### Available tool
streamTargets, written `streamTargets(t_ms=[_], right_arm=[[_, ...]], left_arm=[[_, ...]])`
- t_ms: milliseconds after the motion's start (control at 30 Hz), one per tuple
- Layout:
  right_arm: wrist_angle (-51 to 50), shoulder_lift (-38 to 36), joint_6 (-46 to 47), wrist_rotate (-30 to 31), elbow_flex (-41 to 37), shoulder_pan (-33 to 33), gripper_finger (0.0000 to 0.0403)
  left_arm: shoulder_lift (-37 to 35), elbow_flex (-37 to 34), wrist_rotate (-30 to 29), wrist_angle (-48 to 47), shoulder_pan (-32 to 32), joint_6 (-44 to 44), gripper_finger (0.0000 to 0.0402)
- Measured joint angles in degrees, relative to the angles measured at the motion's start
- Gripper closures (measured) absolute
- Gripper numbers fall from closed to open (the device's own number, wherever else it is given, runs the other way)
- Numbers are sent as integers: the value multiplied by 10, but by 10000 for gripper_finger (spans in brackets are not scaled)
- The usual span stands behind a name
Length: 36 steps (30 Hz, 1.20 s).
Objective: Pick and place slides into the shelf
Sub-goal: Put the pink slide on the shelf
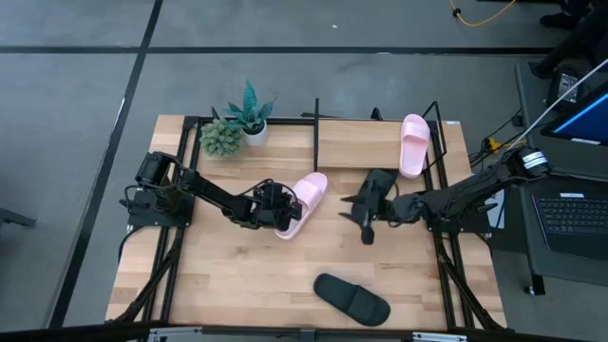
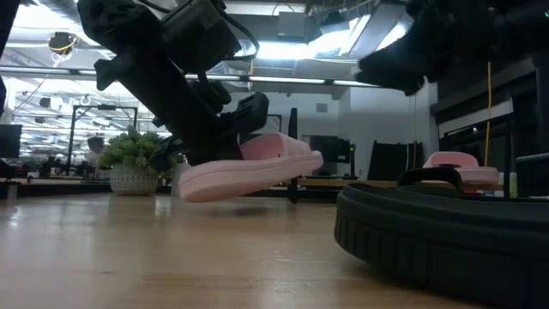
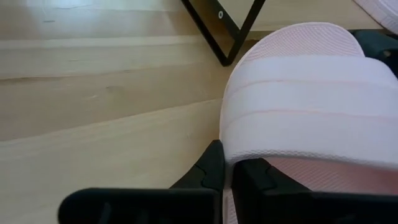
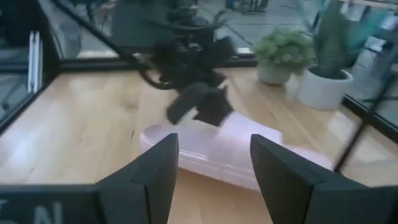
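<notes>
A matte black slide (image 1: 352, 298) lies nearest. The left gripper (image 1: 282, 215) clamps a ribbed pale pink slide (image 1: 305, 199) off the desk (image 1: 237, 275); the right gripper (image 1: 367, 220) gapes beside it. Another pink slide (image 1: 412, 144) sits on the shelf (image 1: 361, 142).

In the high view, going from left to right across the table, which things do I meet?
Green plants → left claw, shut on the pink slide → black slide near the front edge → open right claw → second pink slide on the shelf.
</notes>
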Motion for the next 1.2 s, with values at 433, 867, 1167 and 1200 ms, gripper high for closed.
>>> streamTargets(t_ms=[433,867,1167,1200], right_arm=[[-35,224,-38,109,162,3,202],[-65,347,-45,181,264,6,202],[-106,348,-30,228,267,6,202],[-106,348,-29,228,267,5,202]], left_arm=[[0,0,2,36,6,57,397],[0,0,10,48,12,89,399],[-1,1,18,61,11,89,399],[-1,1,18,63,11,89,399]])
